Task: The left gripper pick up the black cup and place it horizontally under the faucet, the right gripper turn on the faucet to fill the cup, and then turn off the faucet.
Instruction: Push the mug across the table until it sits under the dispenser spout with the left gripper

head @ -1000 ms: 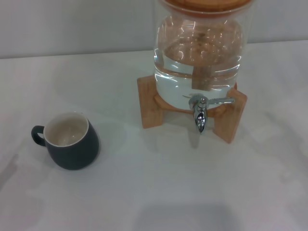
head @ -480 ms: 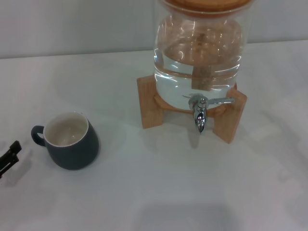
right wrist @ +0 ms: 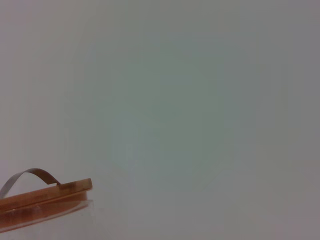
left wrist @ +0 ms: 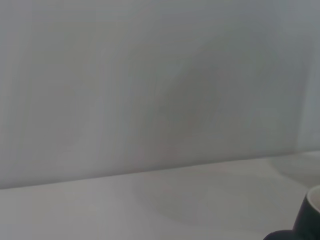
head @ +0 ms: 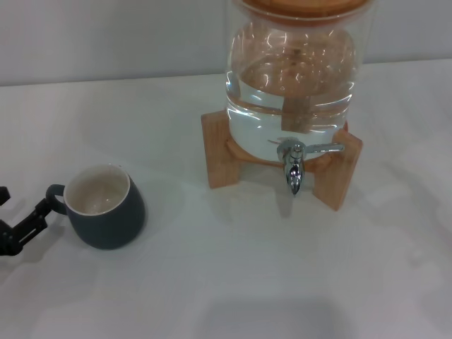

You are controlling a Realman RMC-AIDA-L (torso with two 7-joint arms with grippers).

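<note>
Left gripper (head: 20, 220), fingers apart, is positioned at the black cup's (head: 106, 206) handle; closing on it is judged next.

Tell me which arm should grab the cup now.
Left. The left gripper is right beside the handle of the black cup on the robot's left; the right gripper is out of the head view.

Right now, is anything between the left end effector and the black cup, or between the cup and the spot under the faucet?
Nothing visible. The left end effector sits beside the black cup at its handle, and only bare table lies between cup and faucet.
</note>
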